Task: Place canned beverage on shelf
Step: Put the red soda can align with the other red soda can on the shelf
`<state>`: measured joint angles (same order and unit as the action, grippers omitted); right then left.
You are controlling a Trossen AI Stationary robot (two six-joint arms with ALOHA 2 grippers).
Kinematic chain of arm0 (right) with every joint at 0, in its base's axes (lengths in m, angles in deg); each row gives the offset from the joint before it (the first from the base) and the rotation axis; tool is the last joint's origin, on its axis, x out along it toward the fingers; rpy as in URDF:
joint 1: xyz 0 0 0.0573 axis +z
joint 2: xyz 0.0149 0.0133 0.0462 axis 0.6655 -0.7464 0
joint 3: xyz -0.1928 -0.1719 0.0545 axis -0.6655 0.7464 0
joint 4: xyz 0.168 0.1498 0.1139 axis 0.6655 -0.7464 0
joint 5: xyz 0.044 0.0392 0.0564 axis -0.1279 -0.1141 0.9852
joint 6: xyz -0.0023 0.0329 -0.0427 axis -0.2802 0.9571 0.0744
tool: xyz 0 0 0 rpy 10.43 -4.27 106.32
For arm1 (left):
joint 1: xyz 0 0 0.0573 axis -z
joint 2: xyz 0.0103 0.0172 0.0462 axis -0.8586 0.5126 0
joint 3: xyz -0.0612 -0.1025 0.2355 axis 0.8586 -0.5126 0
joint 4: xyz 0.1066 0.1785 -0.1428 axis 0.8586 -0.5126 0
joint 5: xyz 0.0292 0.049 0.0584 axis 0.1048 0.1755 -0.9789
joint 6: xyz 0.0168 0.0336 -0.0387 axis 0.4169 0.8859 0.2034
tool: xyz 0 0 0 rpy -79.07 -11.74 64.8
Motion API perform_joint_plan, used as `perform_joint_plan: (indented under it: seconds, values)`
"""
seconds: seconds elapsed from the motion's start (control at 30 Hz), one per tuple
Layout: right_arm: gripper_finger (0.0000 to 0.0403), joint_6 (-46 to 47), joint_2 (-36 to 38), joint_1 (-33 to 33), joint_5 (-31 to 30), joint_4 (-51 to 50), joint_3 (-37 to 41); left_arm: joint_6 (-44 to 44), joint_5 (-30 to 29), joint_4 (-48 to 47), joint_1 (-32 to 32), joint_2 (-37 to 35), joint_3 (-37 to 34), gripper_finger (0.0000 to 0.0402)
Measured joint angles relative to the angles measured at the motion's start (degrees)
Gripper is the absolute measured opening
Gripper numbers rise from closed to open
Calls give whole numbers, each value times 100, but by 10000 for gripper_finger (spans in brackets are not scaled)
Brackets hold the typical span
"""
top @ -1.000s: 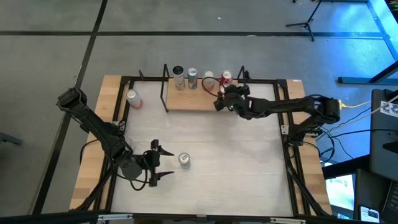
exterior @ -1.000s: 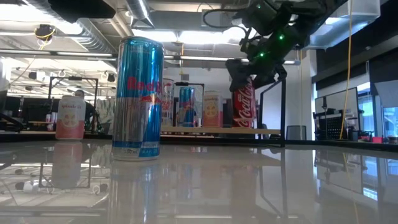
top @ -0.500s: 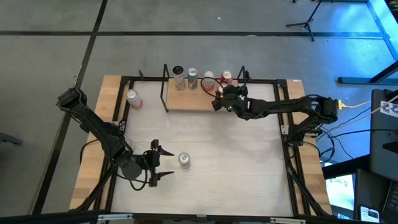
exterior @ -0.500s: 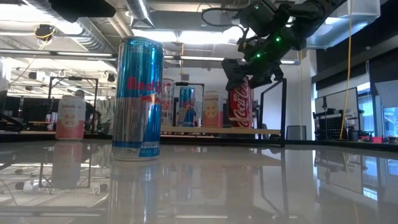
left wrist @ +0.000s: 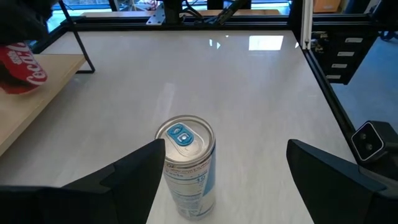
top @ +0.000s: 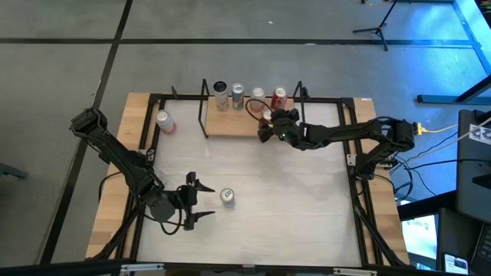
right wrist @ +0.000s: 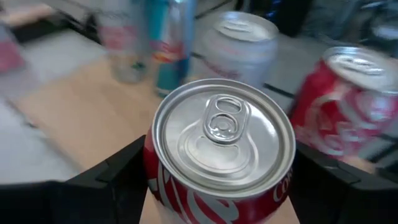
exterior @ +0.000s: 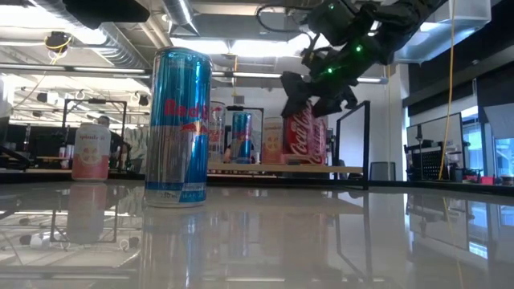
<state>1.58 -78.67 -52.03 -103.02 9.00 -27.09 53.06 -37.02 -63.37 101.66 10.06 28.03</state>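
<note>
The right gripper (top: 268, 125) grips a red cola can (right wrist: 222, 149) between its fingers (right wrist: 112, 174) and holds it over the shelf (top: 230, 125), at the front of the board, tilted in the low view. Four more cans stand along the back of the shelf, among them a second red can (top: 279, 96) and a blue one (top: 237, 96). The left gripper (top: 201, 201) waits with its fingers spread beside a blue-and-silver can (left wrist: 185, 165) upright on the table (top: 291, 199). A pink can (top: 164, 121) stands at the left of the shelf.
</note>
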Motion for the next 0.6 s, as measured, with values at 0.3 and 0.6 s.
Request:
perform_joint_plan:
  seconds: [0.3,0.6]
  values:
    - [295,232,20,66,-430,-264,-12,0,0,0,0,0,0,325]
    - [295,462,20,59,-518,-362,-115,0,-1,2,0,0,1,325]
